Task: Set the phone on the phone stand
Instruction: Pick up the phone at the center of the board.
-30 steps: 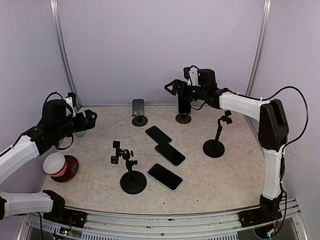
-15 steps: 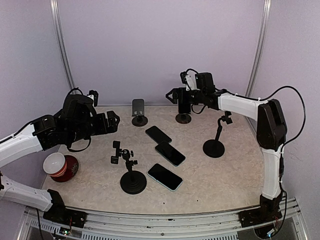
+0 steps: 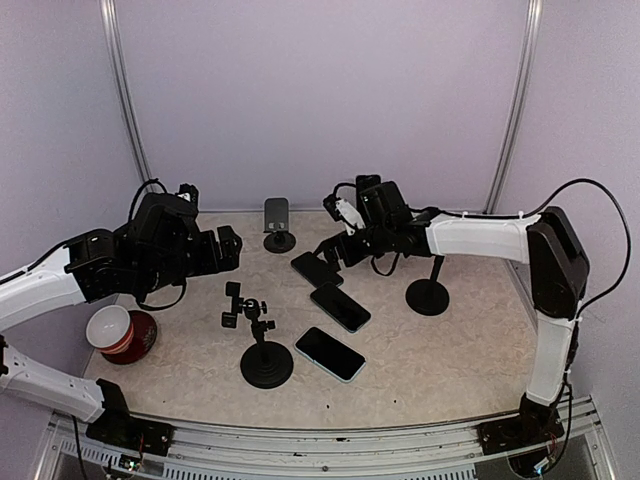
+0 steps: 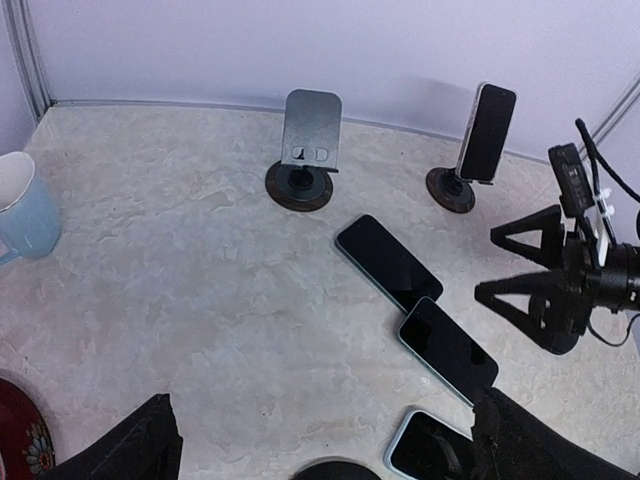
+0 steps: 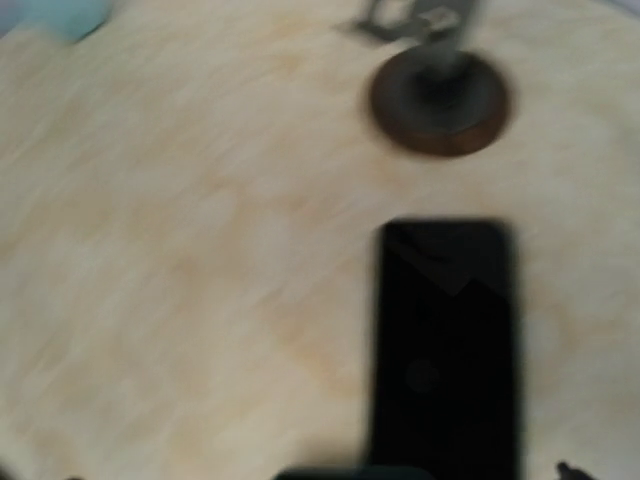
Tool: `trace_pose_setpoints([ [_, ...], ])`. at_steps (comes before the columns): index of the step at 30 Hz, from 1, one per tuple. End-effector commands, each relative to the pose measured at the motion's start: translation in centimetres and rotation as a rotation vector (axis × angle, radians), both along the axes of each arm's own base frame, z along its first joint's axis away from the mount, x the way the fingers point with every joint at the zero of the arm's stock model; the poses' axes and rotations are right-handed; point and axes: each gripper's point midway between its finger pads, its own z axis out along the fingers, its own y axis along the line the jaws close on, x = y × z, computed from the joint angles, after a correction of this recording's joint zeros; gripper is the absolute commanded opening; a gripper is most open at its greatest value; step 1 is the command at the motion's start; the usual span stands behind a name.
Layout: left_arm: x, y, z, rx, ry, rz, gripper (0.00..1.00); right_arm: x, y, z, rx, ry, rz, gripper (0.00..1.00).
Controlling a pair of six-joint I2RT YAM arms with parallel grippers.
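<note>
Three dark phones lie flat mid-table: one (image 3: 316, 268), one (image 3: 340, 306) and one (image 3: 329, 353). A fourth phone (image 4: 487, 120) leans upright on a round-based stand (image 4: 450, 190) at the back. An empty grey stand (image 3: 277, 222) is to its left. My right gripper (image 3: 338, 252) is open and empty, well above the table near the rearmost flat phone (image 5: 445, 340). It also shows in the left wrist view (image 4: 505, 265). My left gripper (image 3: 228, 245) is open and empty, held above the table's left side, looking over the phones (image 4: 388, 262).
A black clamp stand (image 3: 265, 345) is at the front centre, and another black stand (image 3: 430, 285) is at the right. A red-and-white bowl (image 3: 120, 333) sits at the left edge. A light blue mug (image 4: 20, 205) is at the back left.
My right gripper has left the phone on the back stand and dropped forward-left toward the flat phones. My left arm has swung in toward the table's middle.
</note>
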Motion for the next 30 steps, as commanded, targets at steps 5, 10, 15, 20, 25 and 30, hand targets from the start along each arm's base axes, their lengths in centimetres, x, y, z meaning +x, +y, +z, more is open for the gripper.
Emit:
trace_pose_setpoints([
  [5,-0.3,0.7,0.7,-0.016,-0.03,0.023,0.99,-6.1,-0.6,0.2,-0.076,-0.032,0.067,0.97],
  [10,-0.6,1.0,0.8,-0.021,-0.038,0.021,0.99,-9.6,-0.4,-0.9,-0.127,-0.008,0.136,0.97],
  [15,-1.0,1.7,0.6,-0.028,-0.04,0.028,0.99,-12.3,-0.7,-2.4,-0.184,0.021,0.171,0.96],
  [20,-1.1,2.4,0.4,-0.014,-0.052,0.042,0.99,-14.8,-1.0,-3.9,-0.238,0.047,0.192,0.96],
  [25,-0.9,2.4,0.0,0.021,-0.055,0.043,0.99,-16.7,-1.1,-5.8,-0.302,0.073,0.2,0.96],
  [30,-0.7,2.4,-0.2,0.034,-0.056,0.051,0.99,-17.9,-0.9,-7.3,-0.312,0.101,0.202,0.96],
])
